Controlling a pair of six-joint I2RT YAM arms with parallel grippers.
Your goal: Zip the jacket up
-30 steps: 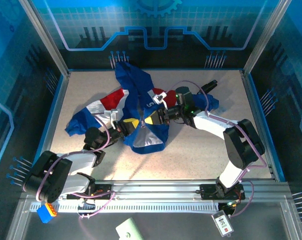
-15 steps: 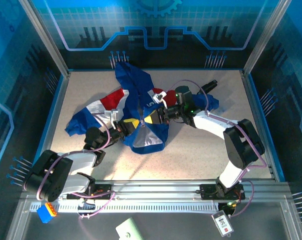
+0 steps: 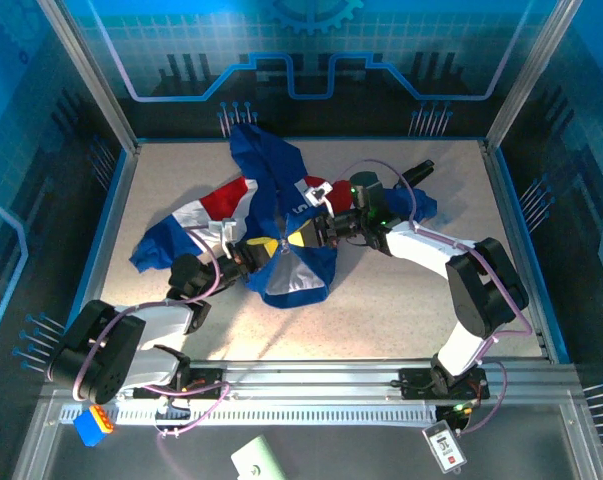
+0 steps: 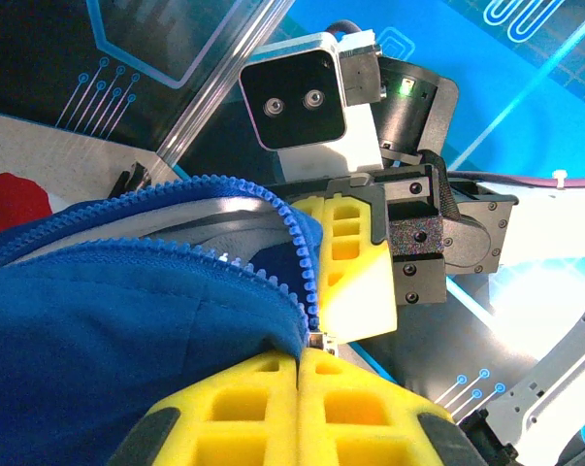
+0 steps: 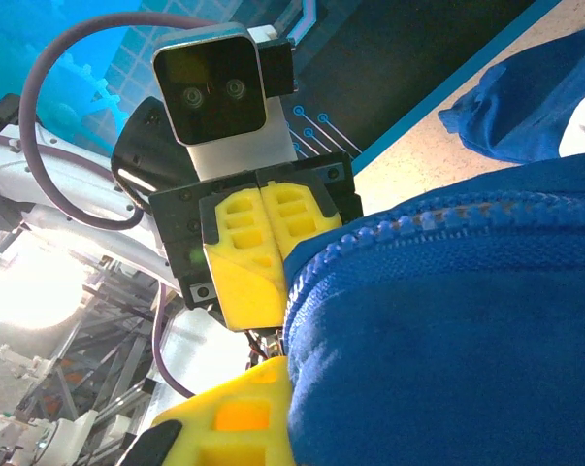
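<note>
The royal-blue jacket (image 3: 281,200), with red and white panels, lies crumpled mid-table. My left gripper (image 3: 265,247) and right gripper (image 3: 303,238) meet tip to tip at its lower front edge. In the left wrist view, my left gripper (image 4: 302,367) is shut, pinching the jacket's (image 4: 127,330) zipper edge, with a small metal zipper piece (image 4: 319,340) at its tips. The blue zipper teeth (image 4: 297,243) run up past the right gripper's fingers (image 4: 350,272). In the right wrist view, my right gripper (image 5: 290,383) is shut on the jacket (image 5: 447,330); fabric hides one finger.
A small black object (image 3: 421,168) lies at the table's far right. Dark and blue printed walls and metal posts (image 3: 91,80) enclose the table on three sides. An aluminium rail (image 3: 311,385) runs along the near edge, with a blue block (image 3: 93,425) at its left.
</note>
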